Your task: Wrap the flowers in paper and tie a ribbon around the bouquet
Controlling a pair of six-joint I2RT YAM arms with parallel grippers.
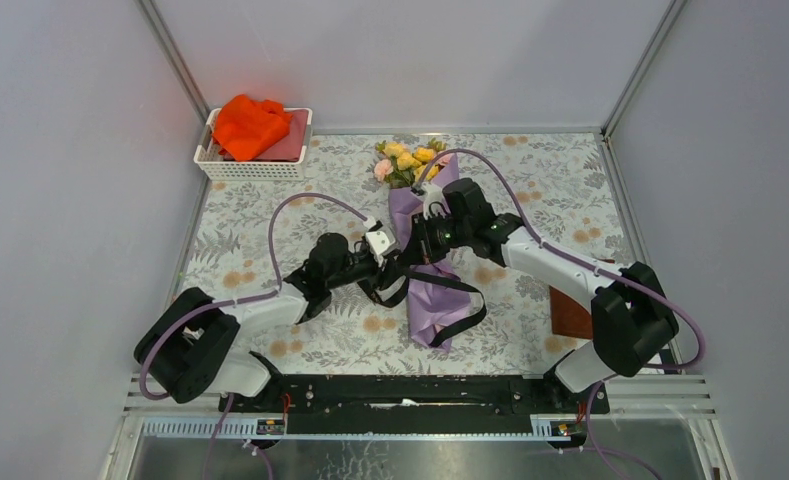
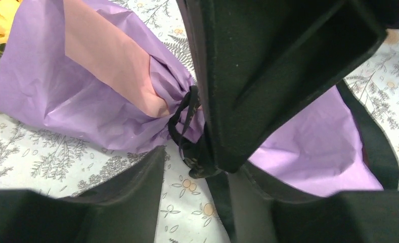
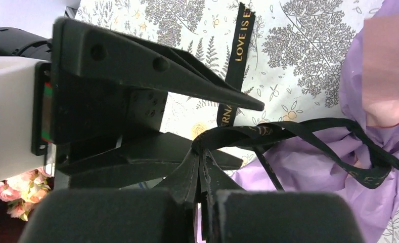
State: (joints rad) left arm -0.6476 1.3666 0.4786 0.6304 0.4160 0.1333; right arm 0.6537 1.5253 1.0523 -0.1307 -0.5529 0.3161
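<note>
Brown pad [image 1: 573,312]: near right, partly hidden by right arm [image 1: 560,262].
Right gripper [image 3: 205,200]: clamped on ribbon [image 3: 308,126]; pinch point blurred.
Left gripper [image 3: 250,135]: jaws apart around a ribbon strand; contact not made out.
Bouquet [image 1: 428,300]: laid centre of table [image 1: 270,230], cinched by ribbon; knot obscured.
Flowers [image 1: 407,160]: far end; stems hidden by paper [image 2: 60,96].
Basket [image 1: 255,168]: far left.

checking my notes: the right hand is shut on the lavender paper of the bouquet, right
Not the paper: the right hand is shut on the black satin ribbon with gold lettering round that bouquet; the right wrist view shows it.
</note>
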